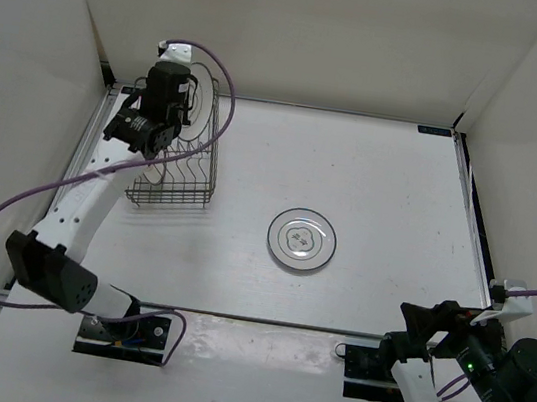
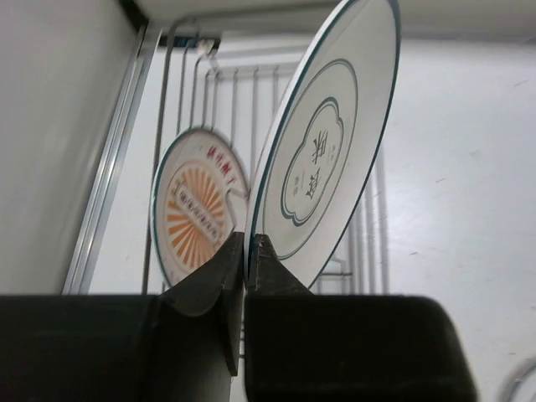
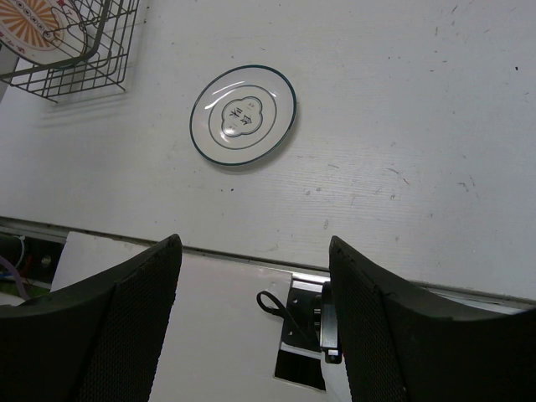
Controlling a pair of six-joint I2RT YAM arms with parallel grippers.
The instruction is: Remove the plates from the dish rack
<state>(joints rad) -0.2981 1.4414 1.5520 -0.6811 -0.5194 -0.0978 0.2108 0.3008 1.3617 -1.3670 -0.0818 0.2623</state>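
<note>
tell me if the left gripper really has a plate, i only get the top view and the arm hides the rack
observer: yes, left wrist view shows the left gripper shut on the lower rim of a dark-rimmed plate held on edge
operator: anything else in the rack
observer: one orange-rayed plate, upright in the dish rack
operator: right gripper
observer: right gripper open, holding nothing
</note>
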